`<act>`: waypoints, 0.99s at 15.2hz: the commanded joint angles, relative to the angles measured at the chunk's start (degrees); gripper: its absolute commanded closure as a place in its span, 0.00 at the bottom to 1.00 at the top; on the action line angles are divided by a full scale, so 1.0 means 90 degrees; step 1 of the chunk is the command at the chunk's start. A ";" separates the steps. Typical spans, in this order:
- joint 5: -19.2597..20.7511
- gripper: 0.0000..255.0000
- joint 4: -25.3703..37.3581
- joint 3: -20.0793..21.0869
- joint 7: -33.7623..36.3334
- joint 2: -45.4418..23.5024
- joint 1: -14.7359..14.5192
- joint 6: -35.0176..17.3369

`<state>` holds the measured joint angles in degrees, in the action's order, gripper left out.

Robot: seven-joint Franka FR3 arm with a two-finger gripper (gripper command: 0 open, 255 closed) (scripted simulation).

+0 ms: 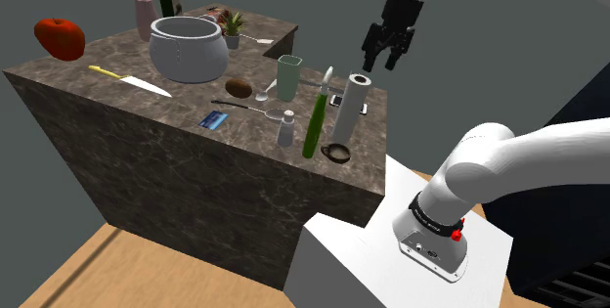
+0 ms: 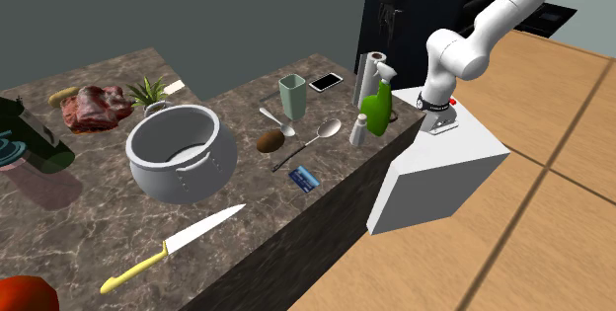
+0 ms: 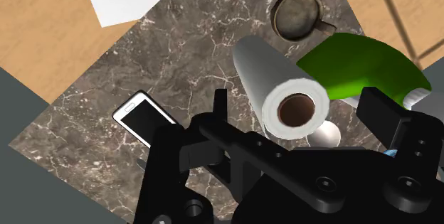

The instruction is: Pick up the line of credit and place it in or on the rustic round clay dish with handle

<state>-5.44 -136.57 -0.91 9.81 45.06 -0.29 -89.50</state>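
In the shoulder view the gripper (image 1: 385, 60) hangs right of centre in the upper frame, above the right end of the counter (image 1: 117, 57), with its jaws apart and empty. The blue card (image 1: 214, 119) lies flat at mid-frame near the counter's front edge, left of a shaker (image 1: 285, 128). The small dark dish (image 1: 335, 152) sits at the counter's lower right corner, just beside a green bottle (image 1: 316, 120) and below a paper roll (image 1: 354, 108).

In the second exterior view the card (image 2: 305, 179) lies at centre by the counter's edge, lower right of a pot (image 2: 188, 176).

In the wrist view the fingers (image 3: 220, 105) stand wide apart with the roll (image 3: 281, 91) seen between them. The dish (image 3: 295, 14) lies beyond the roll, beside the bottle (image 3: 363, 70).
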 commanded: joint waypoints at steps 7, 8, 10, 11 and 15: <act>-0.0729 0.00 0.0350 0.0622 0.1286 -0.1177 -0.0037 -0.0496; -0.0835 0.00 0.0437 0.0712 0.1491 -0.1393 -0.0043 -0.0581; -0.1033 0.00 0.0632 0.0882 0.1890 -0.1840 -0.0051 -0.0749; -0.1124 0.00 0.0740 0.0961 0.2086 -0.2069 -0.0056 -0.0832; -0.1435 0.00 0.1244 0.1224 0.2852 -0.3020 -0.0089 -0.1151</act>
<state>-18.15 -126.15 9.60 33.61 21.49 -1.19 -103.43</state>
